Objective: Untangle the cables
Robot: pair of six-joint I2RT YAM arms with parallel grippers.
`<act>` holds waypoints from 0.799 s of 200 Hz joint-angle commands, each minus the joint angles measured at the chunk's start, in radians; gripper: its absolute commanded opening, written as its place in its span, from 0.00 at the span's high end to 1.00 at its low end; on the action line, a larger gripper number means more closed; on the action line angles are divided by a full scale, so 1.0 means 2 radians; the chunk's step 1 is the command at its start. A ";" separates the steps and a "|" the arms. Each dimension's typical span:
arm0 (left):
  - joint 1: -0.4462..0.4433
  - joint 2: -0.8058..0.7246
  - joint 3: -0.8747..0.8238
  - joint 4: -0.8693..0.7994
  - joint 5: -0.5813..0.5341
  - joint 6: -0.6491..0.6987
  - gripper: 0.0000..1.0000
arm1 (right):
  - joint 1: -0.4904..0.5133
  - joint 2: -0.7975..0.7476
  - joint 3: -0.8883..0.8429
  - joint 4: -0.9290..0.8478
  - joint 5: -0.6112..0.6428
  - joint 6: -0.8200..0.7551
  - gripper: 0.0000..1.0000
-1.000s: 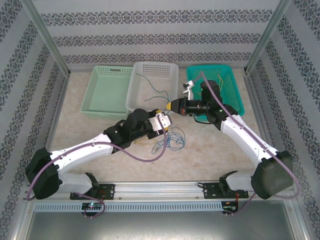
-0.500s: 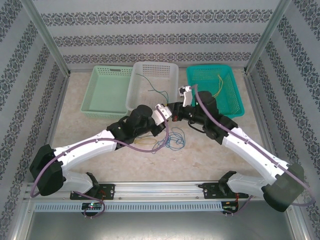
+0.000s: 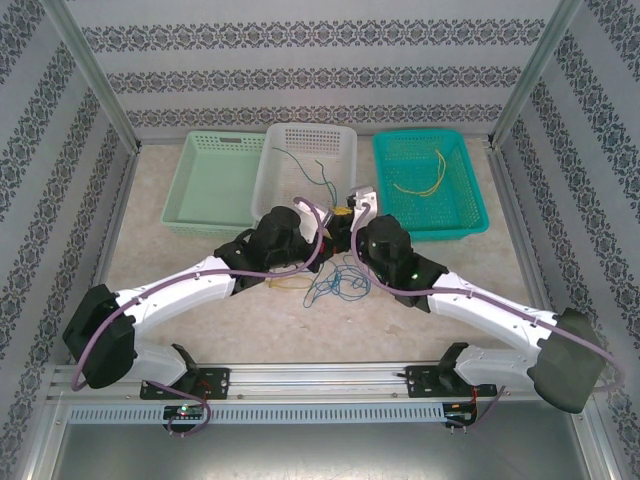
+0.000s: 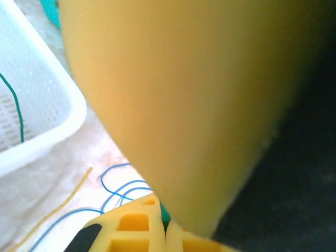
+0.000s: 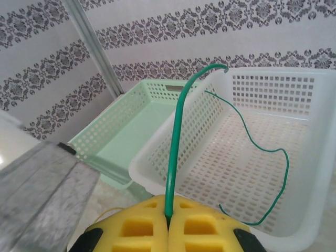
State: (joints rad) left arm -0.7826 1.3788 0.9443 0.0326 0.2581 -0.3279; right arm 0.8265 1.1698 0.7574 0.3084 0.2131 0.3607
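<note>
Right tool clenched on a green cable; the cable stands up from betw. its tips & hooks over at the top. Straight ahead of it we see the white basket w/ a second green cable lying loose inside. Pale green basket sits ahead-left of that tool. Left tool tips are pressed together on a green cable end too; we can't tell if it's the same one. From above, both tools meet tip to tip at the white basket's near wall. Blue cables lie tangled on the worktop just behind the tools, a thin yellow cable beside them. Another yellow one lies in the teal basket, off to the right tool's right.
</note>
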 commanded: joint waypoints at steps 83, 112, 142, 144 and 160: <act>0.043 -0.018 -0.031 0.120 0.060 -0.141 0.97 | 0.044 0.011 -0.049 0.105 0.048 -0.069 1.00; 0.045 -0.031 -0.036 0.117 0.039 -0.138 0.84 | 0.040 0.028 -0.022 0.065 0.062 -0.052 1.00; 0.045 -0.059 -0.035 0.075 0.002 -0.104 0.47 | 0.010 0.053 0.021 -0.016 0.048 0.006 1.00; 0.045 -0.062 -0.035 0.073 -0.002 -0.102 0.45 | 0.007 0.054 0.023 -0.018 0.044 0.008 1.00; 0.045 -0.089 -0.042 0.052 -0.029 -0.087 0.26 | -0.010 0.060 0.035 -0.030 0.000 0.014 1.00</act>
State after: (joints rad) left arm -0.6907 1.3087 0.8585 0.1131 0.2729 -0.5583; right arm 0.8391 1.2541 0.7952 0.3935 0.3195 0.3275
